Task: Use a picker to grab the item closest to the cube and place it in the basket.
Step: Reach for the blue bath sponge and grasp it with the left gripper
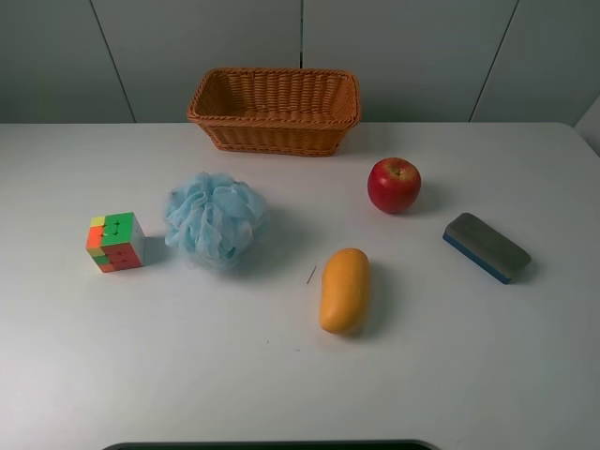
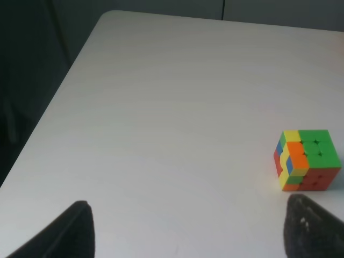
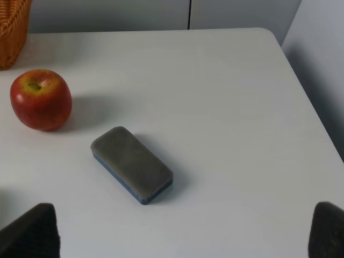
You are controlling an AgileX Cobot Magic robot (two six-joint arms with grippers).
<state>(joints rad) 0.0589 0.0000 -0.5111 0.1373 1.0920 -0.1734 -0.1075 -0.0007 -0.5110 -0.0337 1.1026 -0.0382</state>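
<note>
A multicoloured puzzle cube [image 1: 115, 242] sits at the table's left; it also shows in the left wrist view [image 2: 307, 159]. A light blue bath pouf [image 1: 216, 219] lies just right of it, the nearest item to the cube. A brown wicker basket [image 1: 275, 109] stands empty at the back centre. Neither arm shows in the exterior view. My left gripper [image 2: 188, 239] is open, its fingertips [image 2: 70, 231] high over the table short of the cube. My right gripper [image 3: 183, 236] is open and empty, its fingertips [image 3: 32, 231] short of the eraser.
A red apple [image 1: 394, 185] sits right of centre, also in the right wrist view [image 3: 41, 99]. A yellow mango [image 1: 344, 289] lies at the middle. A grey and blue board eraser [image 1: 486, 247] lies at the right, also in the right wrist view [image 3: 132, 163].
</note>
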